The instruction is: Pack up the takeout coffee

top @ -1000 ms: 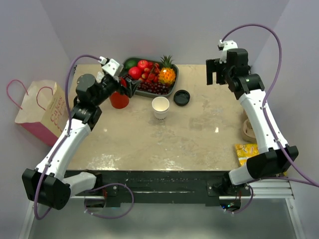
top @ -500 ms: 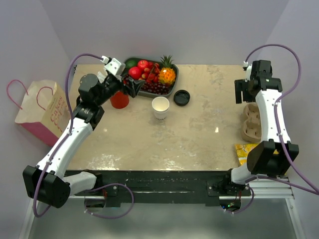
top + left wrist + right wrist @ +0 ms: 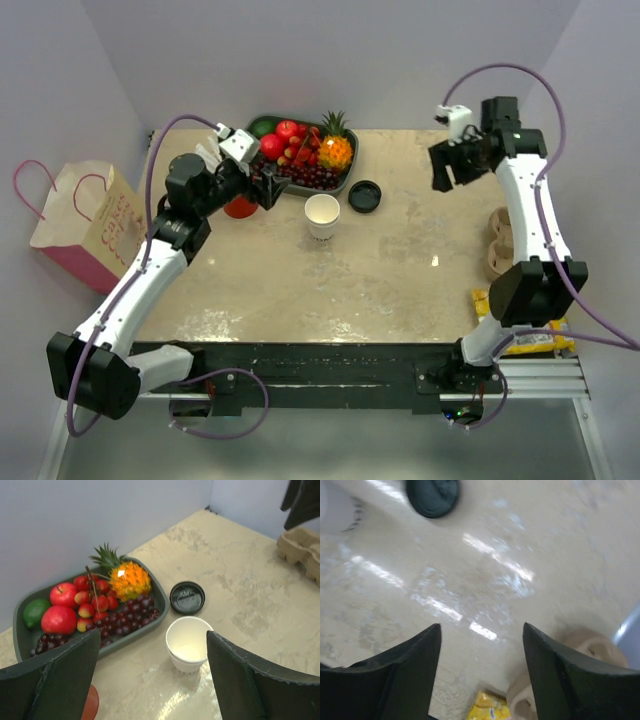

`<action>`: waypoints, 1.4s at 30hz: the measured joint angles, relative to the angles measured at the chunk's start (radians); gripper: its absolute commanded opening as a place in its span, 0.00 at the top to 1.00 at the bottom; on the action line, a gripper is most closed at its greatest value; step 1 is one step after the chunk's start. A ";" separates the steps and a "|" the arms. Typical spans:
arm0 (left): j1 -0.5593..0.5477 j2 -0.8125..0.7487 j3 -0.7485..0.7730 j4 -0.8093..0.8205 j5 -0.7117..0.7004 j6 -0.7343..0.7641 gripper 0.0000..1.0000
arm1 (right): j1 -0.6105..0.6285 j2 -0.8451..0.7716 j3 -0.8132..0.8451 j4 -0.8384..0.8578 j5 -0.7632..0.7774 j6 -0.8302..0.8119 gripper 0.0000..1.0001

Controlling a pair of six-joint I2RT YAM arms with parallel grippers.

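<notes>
Standing lidless mid-table, the white paper cup [image 3: 322, 214] is flanked by the black lid [image 3: 364, 196], laid just beside. The right gripper [image 3: 449, 168] is held apart, as is the left gripper [image 3: 271, 186], near what seems a red cup [image 3: 238, 208].

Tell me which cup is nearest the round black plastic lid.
The open white paper cup, right beside the lid; the red cup stands farther left, beside the fruit tray.

One white paper cup [image 3: 322, 214], one black lid [image 3: 364, 196], one red cup [image 3: 238, 207] and one fruit tray [image 3: 140, 631] share the desk [image 3: 400, 270]; lower right, one cardboard cup carrier [image 3: 497, 250], one yellow packet [image 3: 493, 300]; far left, one paper bag [image 3: 85, 220].
</notes>
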 measured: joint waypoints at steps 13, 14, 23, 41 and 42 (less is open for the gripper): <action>0.065 0.034 0.235 -0.340 0.047 0.109 0.10 | 0.458 0.143 0.158 -0.077 -0.472 -0.579 0.55; 0.072 0.029 0.241 -0.343 0.042 0.114 0.10 | 0.481 0.178 0.175 -0.078 -0.475 -0.604 0.55; 0.108 -0.006 0.241 -0.375 0.030 0.130 0.09 | 0.575 0.403 0.264 -0.101 -0.460 -0.737 0.55; 0.140 -0.036 0.209 -0.374 0.045 0.118 0.09 | 0.589 0.433 0.257 -0.104 -0.385 -0.778 0.56; 0.142 -0.036 0.206 -0.372 0.048 0.116 0.09 | 0.591 0.433 0.252 -0.103 -0.380 -0.777 0.56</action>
